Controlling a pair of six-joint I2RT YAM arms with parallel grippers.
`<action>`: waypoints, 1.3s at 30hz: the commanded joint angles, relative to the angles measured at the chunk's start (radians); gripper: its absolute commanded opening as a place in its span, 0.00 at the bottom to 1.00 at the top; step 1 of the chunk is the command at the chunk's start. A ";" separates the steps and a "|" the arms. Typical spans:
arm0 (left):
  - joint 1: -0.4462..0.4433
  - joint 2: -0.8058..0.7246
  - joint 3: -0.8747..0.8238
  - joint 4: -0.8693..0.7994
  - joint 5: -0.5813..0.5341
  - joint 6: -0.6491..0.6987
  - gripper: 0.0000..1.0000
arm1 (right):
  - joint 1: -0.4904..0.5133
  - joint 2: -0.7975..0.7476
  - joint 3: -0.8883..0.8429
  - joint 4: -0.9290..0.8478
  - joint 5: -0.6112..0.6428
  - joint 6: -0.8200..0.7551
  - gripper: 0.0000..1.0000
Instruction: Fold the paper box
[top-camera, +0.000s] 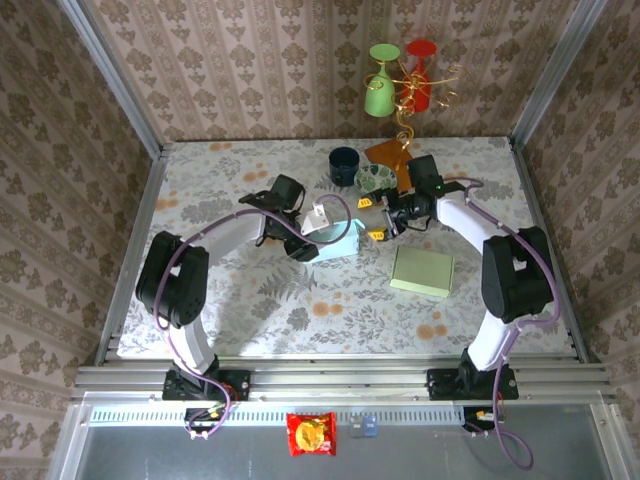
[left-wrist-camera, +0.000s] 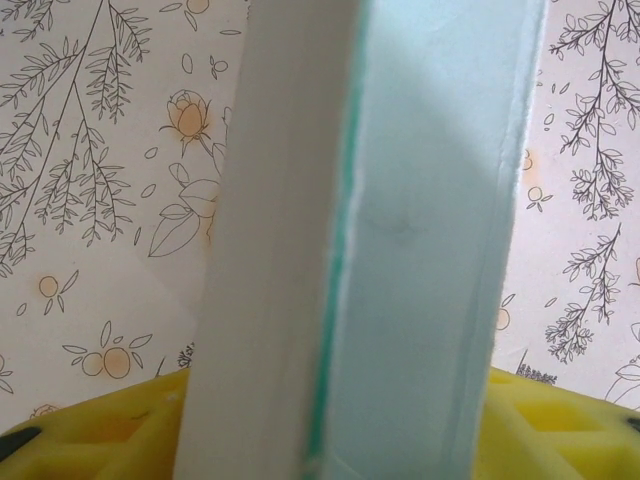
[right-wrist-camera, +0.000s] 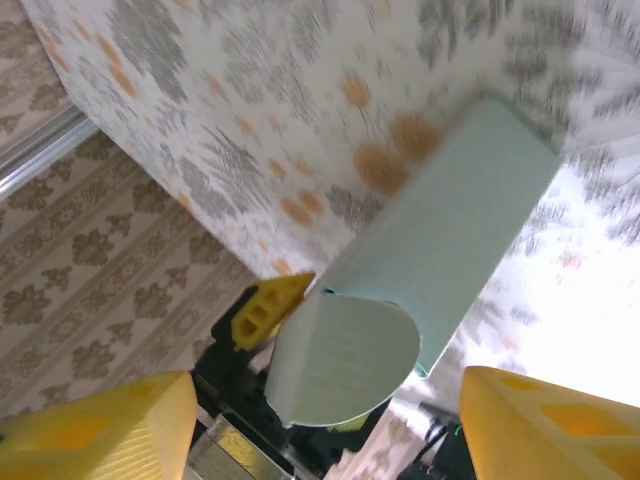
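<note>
We're gripping the paper box (top-camera: 340, 242) wall with the left gripper (top-camera: 306, 241); right gripper (top-camera: 371, 218) is hovering released just right, facing its flap (right-wrist-camera: 345, 360)

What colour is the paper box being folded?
The paper box is pale mint, clearest from the right wrist view.

You see a dark cup (top-camera: 344, 164) and a patterned bowl (top-camera: 376, 178) side by side at 12 o'clock on the floral table (top-camera: 250, 300). Beyond them, also at 12 o'clock, a green glass (top-camera: 379, 88) and a red glass (top-camera: 420, 70) hang upside down from a gold rack. A red snack packet (top-camera: 311, 434) lies at 6 o'clock, outside the table's near rail.
</note>
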 joint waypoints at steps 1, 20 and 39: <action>0.006 0.003 0.031 -0.043 0.046 -0.007 0.62 | -0.002 -0.121 0.042 -0.144 0.208 -0.372 0.64; 0.004 0.030 0.065 -0.080 0.069 0.005 0.62 | 0.157 -0.072 0.126 -0.325 0.514 -1.295 0.61; 0.001 0.039 0.078 -0.084 0.061 0.005 0.62 | 0.216 0.086 0.277 -0.387 0.526 -1.321 0.35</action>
